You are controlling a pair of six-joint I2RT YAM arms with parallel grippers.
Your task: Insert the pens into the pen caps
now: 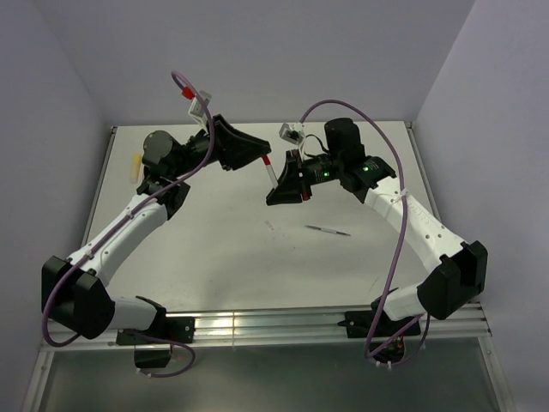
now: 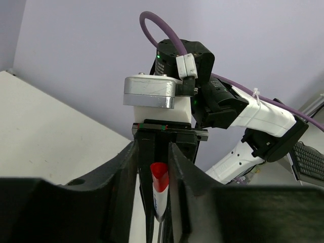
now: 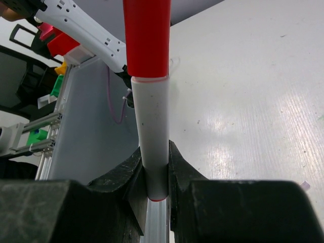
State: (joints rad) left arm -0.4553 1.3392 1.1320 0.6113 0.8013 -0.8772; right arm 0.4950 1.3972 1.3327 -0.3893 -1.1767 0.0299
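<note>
Table [image 1: 223, 257] carries a thin grey pen [image 1: 328, 229] lying flat right of centre, and a small pale bit [image 1: 269, 226] just left of it, too small to identify. Up off the table, your right gripper [image 3: 155, 152] has its jaws narrow, clamped tight on the barrel of the white pen [image 3: 152, 131]. The red cap [image 3: 147, 35] sits on the pen's far end, its rim flush against the white barrel in the right wrist view. Your left gripper [image 2: 154, 149] faces the right one nose to nose. The capped end lies between its fingers with little gap, but you cannot tell whether they pinch the cap or only flank it.
</note>
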